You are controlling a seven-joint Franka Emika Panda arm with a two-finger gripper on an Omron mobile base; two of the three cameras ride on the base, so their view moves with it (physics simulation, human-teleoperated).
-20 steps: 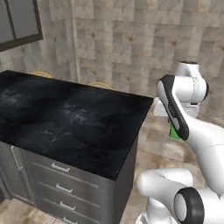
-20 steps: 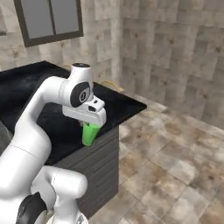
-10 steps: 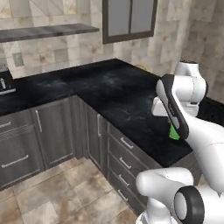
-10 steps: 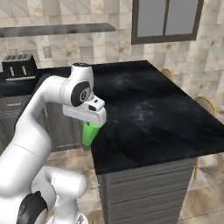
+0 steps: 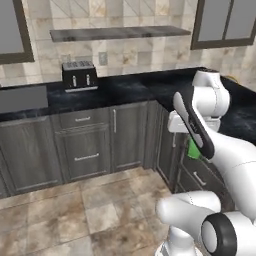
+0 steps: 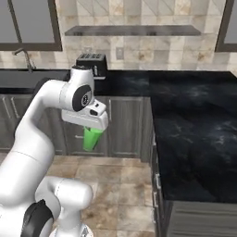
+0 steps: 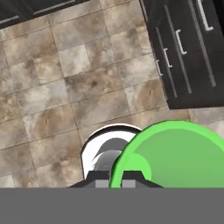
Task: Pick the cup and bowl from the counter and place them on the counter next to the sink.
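So the gripper (image 6: 92, 131) has its fingers clamped on the cup (image 6: 91, 139), which hangs straight below the hand with its mouth pointing up at the gripper. In the hand view you look right into the green rim of it, with the tiled floor (image 7: 65, 78) underneath. My guess is it's carried tucked in close to the robot's own body like that so nothing gets clipped while the base drives around. The arm is folded up tight, not reaching for anything.

Directly under the gripper there's just tile, no counter, so this is a transport moment, not a set-down.

Beyond the gripper, the dark cabinets (image 5: 85, 150) run along the wall, and the counter (image 6: 194, 120) wraps around in an L, with the long leg off to the gripper's right in the right base view. Further back on the counter sits a toaster (image 5: 79, 74), up against the tiled wall. Farthest out to the gripper's left, the right base view catches the curved faucet (image 6: 24, 56) of the sink (image 6: 23, 76), well apart from the cup.

So I'd say the cup leg of the job is roughly halfway: grabbed, not placed. The base has to get closer to that sink end before the arm can reach out and set it down. Can't spot the bowl anywhere here, so that part looks untouched.
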